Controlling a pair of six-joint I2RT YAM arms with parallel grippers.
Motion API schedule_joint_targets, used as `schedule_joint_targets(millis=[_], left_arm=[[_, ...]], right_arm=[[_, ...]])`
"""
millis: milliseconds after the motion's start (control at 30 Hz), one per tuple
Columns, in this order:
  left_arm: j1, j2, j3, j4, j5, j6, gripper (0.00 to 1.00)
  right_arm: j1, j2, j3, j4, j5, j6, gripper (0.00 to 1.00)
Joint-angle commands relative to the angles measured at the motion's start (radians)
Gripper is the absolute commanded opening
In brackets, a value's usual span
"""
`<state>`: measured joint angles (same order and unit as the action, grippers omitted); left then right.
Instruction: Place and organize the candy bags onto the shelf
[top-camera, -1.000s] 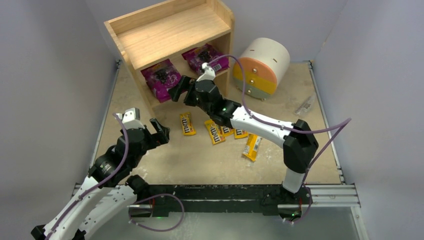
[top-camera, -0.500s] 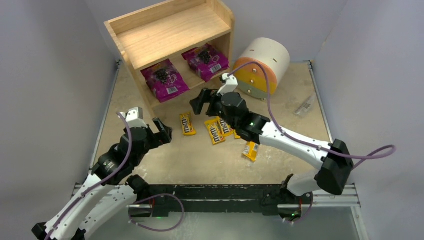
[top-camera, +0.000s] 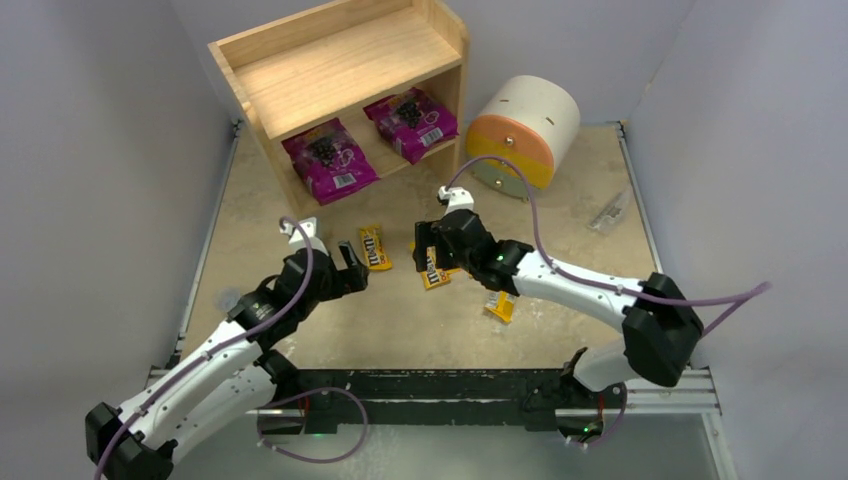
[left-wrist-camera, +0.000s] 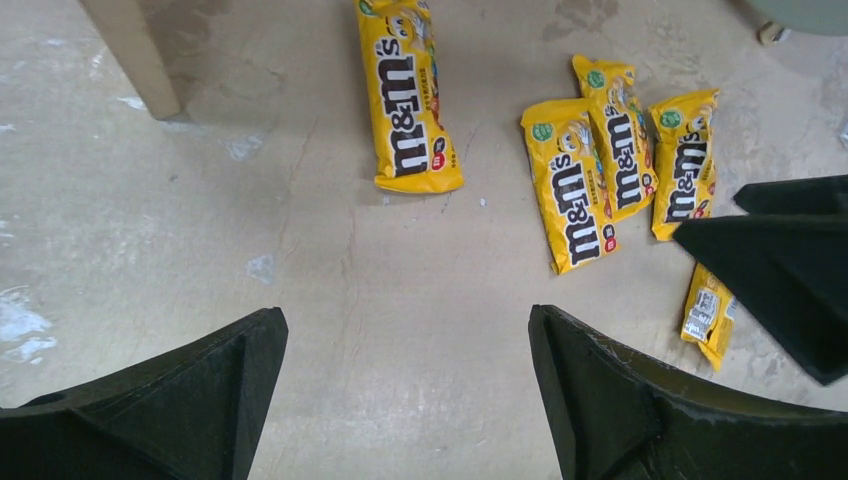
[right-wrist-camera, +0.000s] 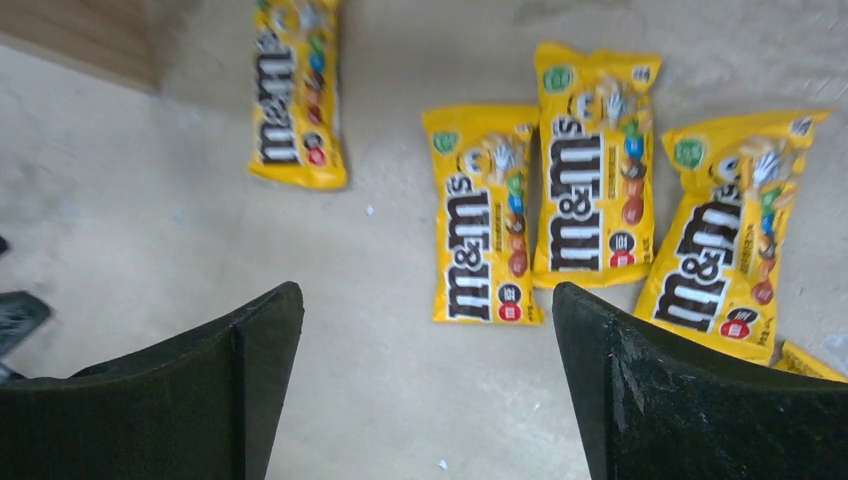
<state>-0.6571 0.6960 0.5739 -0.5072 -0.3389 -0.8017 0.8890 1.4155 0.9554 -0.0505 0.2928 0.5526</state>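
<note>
Approach step: right gripper (right-wrist-camera: 422, 300) spread, empty, M&M's packet (right-wrist-camera: 483, 215) just ahead between fingers; left gripper (left-wrist-camera: 402, 315) spread, empty. Next likely: descend, pinch packet.

The top camera looked down from behind the arms (top-camera: 580, 285); both wrist cameras faced down close above the surface (top-camera: 400, 330), sharing the yellow packets (left-wrist-camera: 570, 195) (right-wrist-camera: 480, 215)

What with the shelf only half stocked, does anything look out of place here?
Yes. All five M&M's packets lie loose on the table, none shelved. One lies alone near the shelf leg, three bunch together, and the fifth lies askew, apparently back side up.
</note>
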Motion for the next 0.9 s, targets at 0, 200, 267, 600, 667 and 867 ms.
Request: schedule_joint_targets(millis=[0,200,267,600,667,867], left_arm=[[-0.001,0.048,-0.019,0.121,0.053,-0.012,0.96],[-0.001,0.079,-0.019,0.13,0.048,-0.01,0.98],[-0.001,0.079,-0.021,0.131,0.044,-0.011,0.98],[0.0,0.092,-0.02,0.132,0.035,-0.009,0.98],[-0.001,0.099,-0.02,0.134,0.035,-0.008,0.98],[-0.002,0.108,-0.017,0.137,0.037,-0.006,0.98]], right_arm=[[-0.003,0.063,0.011,-0.068,-0.032,-0.002,0.95],[-0.004,0.212,0.068,-0.132,-0.044,-0.017,0.88],[-0.004,0.246,0.077,-0.125,-0.053,-0.02,0.86],[-0.002,0.351,0.099,-0.121,0.103,-0.033,0.79],[-0.002,0.35,0.084,-0.097,0.107,-0.042,0.67],[0.0,0.353,0.031,0.003,0.075,-0.081,0.59]])
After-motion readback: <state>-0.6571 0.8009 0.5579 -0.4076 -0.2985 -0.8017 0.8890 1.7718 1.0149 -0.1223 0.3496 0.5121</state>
